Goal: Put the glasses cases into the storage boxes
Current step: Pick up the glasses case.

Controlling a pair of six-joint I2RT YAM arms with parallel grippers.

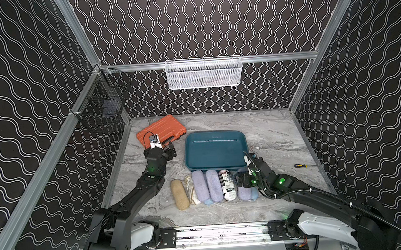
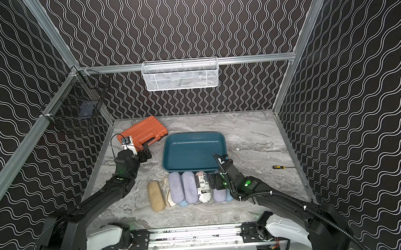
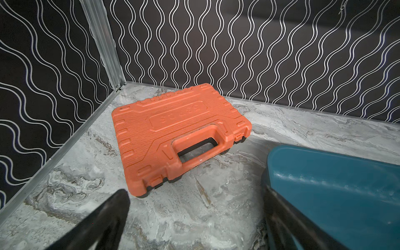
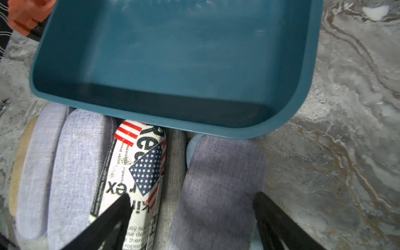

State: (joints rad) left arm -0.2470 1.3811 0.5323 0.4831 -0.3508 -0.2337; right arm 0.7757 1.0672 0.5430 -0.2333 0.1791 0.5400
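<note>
The empty dark teal storage box point(image 1: 214, 151) point(image 4: 173, 54) sits mid-table. Just in front of it several glasses cases lie side by side: a tan one point(image 1: 179, 194), a cream map-print one point(image 1: 191, 189), two lilac ones point(image 1: 207, 186), a newspaper-print one point(image 1: 228, 185) point(image 4: 138, 164) and a further lilac case point(image 4: 216, 173) with grey felt point(image 4: 173, 162) and light blue point(image 4: 191, 145) cases beside it. My right gripper point(image 1: 241, 180) point(image 4: 193, 203) is open low over that lilac case, one finger above the newspaper-print case. My left gripper point(image 1: 171, 151) point(image 3: 195, 194) hangs open over bare table left of the box.
An orange ribbed tool case point(image 1: 161, 130) point(image 3: 179, 138) lies at the back left. A white mesh basket point(image 1: 203, 72) hangs on the back wall, a black wire basket point(image 1: 101, 101) on the left wall. A small screwdriver point(image 1: 301, 165) lies at the right.
</note>
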